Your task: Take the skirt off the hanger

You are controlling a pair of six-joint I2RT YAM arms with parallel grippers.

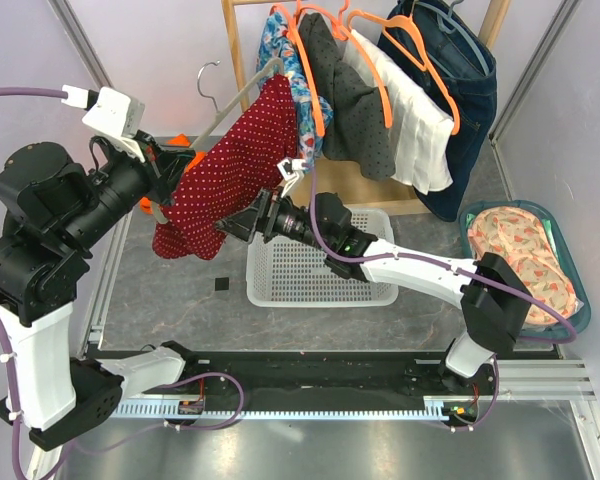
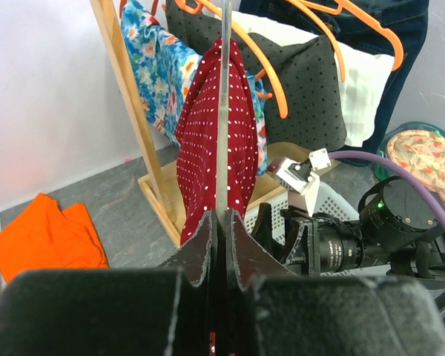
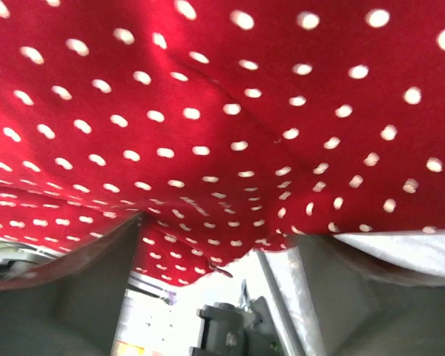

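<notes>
A red skirt with white dots (image 1: 230, 165) hangs over a grey hanger (image 1: 212, 115) that is tilted up to the right. My left gripper (image 1: 165, 170) is shut on the hanger's lower end. In the left wrist view the grey hanger bar (image 2: 222, 111) runs up from between the closed jaws (image 2: 222, 222), with the skirt (image 2: 204, 141) draped over it. My right gripper (image 1: 242, 222) is at the skirt's lower right edge. In the right wrist view the skirt (image 3: 222, 111) fills the upper part of the frame. Its hem hangs between my open right gripper's (image 3: 215, 241) fingers (image 3: 67, 289).
A wooden rack (image 1: 242, 50) at the back holds several garments on orange hangers (image 1: 380, 60). A white basket (image 1: 320, 275) sits under my right arm. A teal tray (image 1: 570, 262) with floral cloth is at the right. Orange cloth (image 2: 44, 237) lies at the left.
</notes>
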